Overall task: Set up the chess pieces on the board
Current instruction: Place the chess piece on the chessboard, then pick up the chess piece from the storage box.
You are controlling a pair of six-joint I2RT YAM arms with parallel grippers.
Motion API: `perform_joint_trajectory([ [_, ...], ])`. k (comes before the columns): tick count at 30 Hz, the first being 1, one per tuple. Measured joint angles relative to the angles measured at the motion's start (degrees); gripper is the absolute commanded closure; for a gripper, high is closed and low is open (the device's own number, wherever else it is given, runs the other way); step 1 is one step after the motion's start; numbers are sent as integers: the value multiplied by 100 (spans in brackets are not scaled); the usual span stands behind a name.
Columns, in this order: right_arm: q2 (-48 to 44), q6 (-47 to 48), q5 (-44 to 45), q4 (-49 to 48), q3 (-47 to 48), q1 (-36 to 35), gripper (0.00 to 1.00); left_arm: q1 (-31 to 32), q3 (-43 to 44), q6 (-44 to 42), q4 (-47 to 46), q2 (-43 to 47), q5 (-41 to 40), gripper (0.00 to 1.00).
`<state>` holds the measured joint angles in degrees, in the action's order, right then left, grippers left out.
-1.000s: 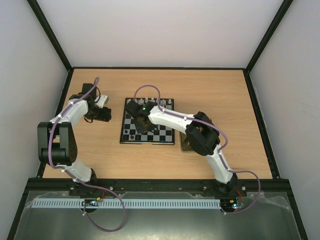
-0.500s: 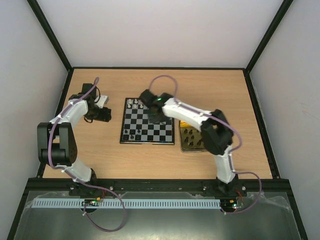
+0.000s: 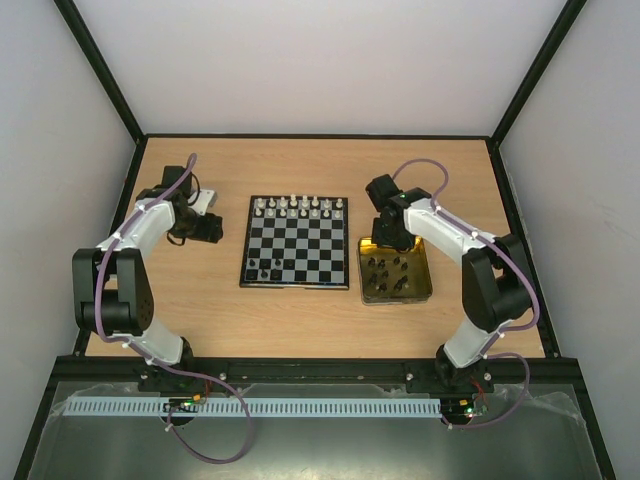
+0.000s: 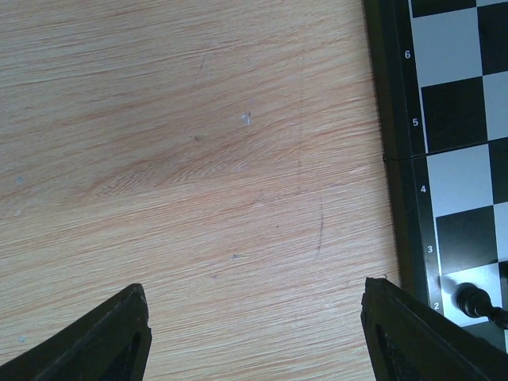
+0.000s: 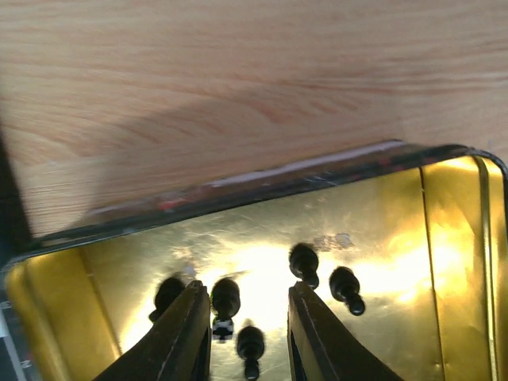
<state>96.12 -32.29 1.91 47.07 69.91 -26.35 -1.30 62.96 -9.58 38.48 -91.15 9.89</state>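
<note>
Right hand (image 5: 246, 313) hovers spread over black chess pieces (image 5: 304, 262) in the tin (image 5: 452, 238), left hand (image 4: 255, 317) spread wide beside the board (image 4: 448, 119).

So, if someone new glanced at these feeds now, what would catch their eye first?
Probably the right end effector, open over the yellow-lined tin right of the board, black chessmen loose beneath it. Then the row of white chessmen along the board's far edge, with only a few black pieces at its near-left corner. The left end effector hangs open left of the board.
</note>
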Motion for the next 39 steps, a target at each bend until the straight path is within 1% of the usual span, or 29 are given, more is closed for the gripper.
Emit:
perform_joint_trajectory([
  [6,0,-7,-258,-214,-332,348,74,0,0,2,2,0,0,27],
  [11,0,-4,-396,-433,-503,457,75,0,-2,0,2,0,0,27],
  [27,-37,0,-505,-612,-979,643,76,0,0,0,2,0,2,27],
  [35,-57,20,-527,-667,-984,651,81,0,0,0,0,-2,0,27],
  [39,-57,22,-549,-671,-988,651,82,0,0,0,2,-20,0,27],
])
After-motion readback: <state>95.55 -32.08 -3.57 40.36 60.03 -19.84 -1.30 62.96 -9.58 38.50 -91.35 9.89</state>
